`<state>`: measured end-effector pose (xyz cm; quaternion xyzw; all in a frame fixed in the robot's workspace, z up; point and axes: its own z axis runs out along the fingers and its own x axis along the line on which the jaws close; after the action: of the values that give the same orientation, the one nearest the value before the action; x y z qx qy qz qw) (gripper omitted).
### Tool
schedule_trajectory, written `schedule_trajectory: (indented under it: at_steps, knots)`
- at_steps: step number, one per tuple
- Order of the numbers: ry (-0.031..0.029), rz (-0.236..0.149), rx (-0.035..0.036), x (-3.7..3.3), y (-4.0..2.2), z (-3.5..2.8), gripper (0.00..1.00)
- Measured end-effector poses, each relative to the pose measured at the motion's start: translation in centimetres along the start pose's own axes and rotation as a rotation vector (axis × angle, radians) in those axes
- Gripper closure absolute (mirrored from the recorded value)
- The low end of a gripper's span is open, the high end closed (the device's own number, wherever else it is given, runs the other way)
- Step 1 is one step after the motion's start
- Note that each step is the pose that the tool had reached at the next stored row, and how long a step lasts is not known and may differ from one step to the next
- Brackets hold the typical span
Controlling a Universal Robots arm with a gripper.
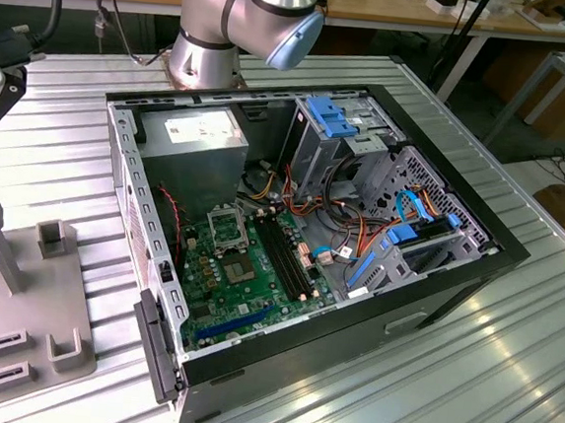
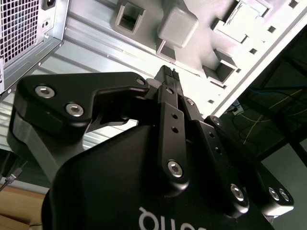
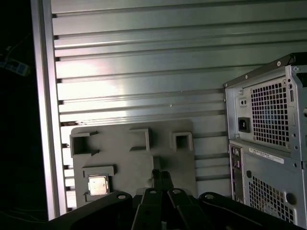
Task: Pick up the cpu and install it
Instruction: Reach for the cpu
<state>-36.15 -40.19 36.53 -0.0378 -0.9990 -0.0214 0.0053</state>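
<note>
Found tool [image 3: 160, 176] clenched in first wrist view, fingertips pressed together, nothing gripped. Confirmed in second wrist view: same tool [image 2: 168, 72] closed tight, black links folded in toward the tips.

Located cpu [image 3: 98, 185] lying flat, silver top up, in a framed recess of grey tray [image 3: 129, 158], near one tray corner. Judged cpu apart from tool: not touched, not held. Placed tool over tray near its middle, to one side of cpu. Tool well above tray.

Noted other moulded pockets [image 3: 183, 141] along one tray edge.

Saw tray resting on ribbed metal table [image 3: 144, 48], near rear panel of case [image 3: 268, 143], with a strip of bare table between.

From exterior view, logged case lying on its side, lid off, on table, with tray at the exterior view's left of it. Inside case: green motherboard [image 1: 246, 288] carrying square socket [image 1: 224, 228], just beside grey supply box [image 1: 195, 140]; drive cage [image 1: 335, 117] with blue tabs toward the far corner. Marked arm [image 1: 250, 16] base standing on table at far side of case.

Status: cpu on tray, outside case, not yet installed.
</note>
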Motion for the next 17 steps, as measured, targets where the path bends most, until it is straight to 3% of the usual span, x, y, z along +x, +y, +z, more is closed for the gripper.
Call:
schedule_trajectory:
  at_steps: [17]
  knots:
    - [0.0002,0.0,0.0001,0.34,-0.03,0.03,0.89]
